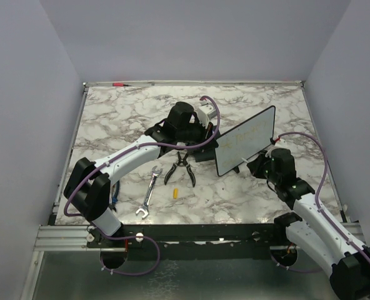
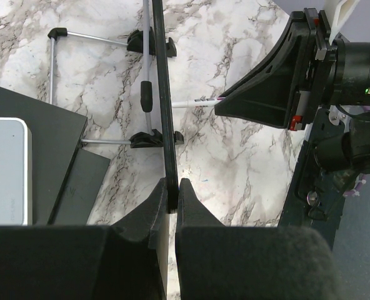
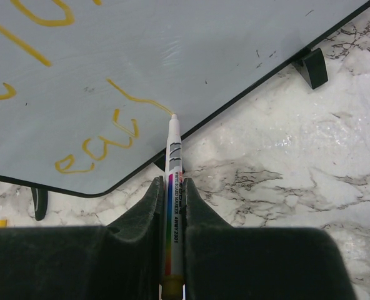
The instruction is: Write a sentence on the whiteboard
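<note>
The whiteboard [image 1: 244, 140] stands tilted on its small black feet right of the table's middle. My left gripper [image 2: 172, 199] is shut on the edge of the board, which shows edge-on as a thin black frame [image 2: 162, 94]. My right gripper [image 3: 172, 187] is shut on a white marker [image 3: 173, 162] with a rainbow stripe. The marker's tip rests on the board's face [image 3: 191, 44], at the end of a yellow stroke near the lower edge. The sentence [image 3: 97, 147] shows as yellow handwritten lines across the face, faint from above [image 1: 250, 134].
Black pliers [image 1: 180, 167], a silver wrench [image 1: 149, 195] and a small yellow cap [image 1: 175, 192] lie on the marble table in front of the left arm. A black block topped with a light grey pad [image 2: 7, 169] sits behind the board. A red pen [image 1: 119, 84] lies at the far edge.
</note>
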Controlling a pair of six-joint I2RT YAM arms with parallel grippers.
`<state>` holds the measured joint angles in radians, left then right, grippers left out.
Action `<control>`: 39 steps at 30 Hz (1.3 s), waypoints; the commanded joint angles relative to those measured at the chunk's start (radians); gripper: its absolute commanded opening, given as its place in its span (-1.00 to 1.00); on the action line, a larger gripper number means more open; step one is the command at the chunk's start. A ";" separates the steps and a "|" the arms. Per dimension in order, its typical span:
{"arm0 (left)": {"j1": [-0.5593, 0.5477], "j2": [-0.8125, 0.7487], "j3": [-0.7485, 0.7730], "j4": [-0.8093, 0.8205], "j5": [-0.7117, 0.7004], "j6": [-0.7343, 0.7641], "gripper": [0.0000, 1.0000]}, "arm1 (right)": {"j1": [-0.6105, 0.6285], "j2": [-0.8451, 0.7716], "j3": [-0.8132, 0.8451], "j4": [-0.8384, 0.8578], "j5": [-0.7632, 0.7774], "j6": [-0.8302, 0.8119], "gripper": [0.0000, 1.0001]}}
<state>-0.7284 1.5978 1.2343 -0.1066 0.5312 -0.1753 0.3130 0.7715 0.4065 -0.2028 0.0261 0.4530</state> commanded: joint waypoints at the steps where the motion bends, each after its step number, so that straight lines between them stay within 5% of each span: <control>1: -0.018 0.014 0.019 -0.027 0.053 -0.002 -1.00 | 0.003 -0.008 -0.015 0.041 0.001 0.020 -0.99; 39: -0.017 0.011 0.019 -0.028 0.053 -0.002 -1.00 | 0.004 -0.066 -0.020 0.048 0.099 0.048 -0.99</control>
<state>-0.7288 1.5978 1.2346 -0.1062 0.5316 -0.1753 0.3130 0.7063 0.4057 -0.1547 0.0944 0.4778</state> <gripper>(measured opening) 0.046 0.101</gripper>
